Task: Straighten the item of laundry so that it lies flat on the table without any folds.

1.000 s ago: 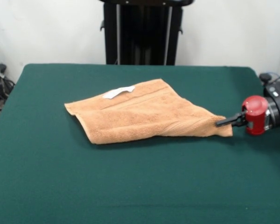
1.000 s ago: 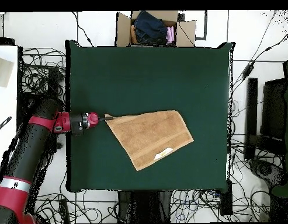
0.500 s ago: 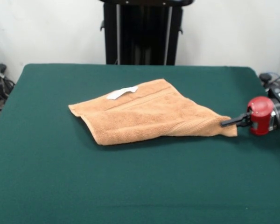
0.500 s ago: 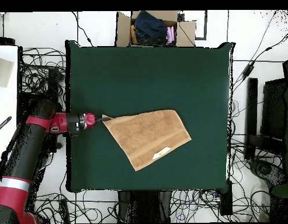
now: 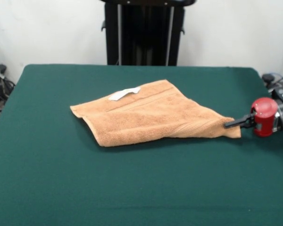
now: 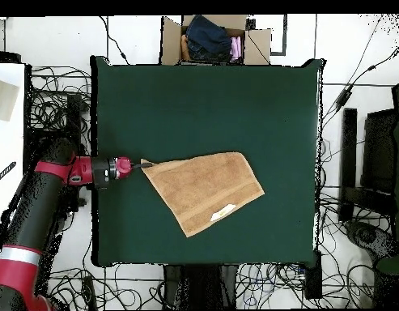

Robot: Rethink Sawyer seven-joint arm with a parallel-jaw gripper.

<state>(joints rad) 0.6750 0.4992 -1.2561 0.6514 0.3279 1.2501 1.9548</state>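
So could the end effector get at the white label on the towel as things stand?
Probably yes, though not at once. The end effector sits at one corner of the towel, the label lies exposed on top near the opposite edge, and nothing stands between them.

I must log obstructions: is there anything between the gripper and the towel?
Nothing visible. The gripper is already at the towel's pointed corner near the table's edge, apparently pinching it, and only bare green cloth surrounds them.
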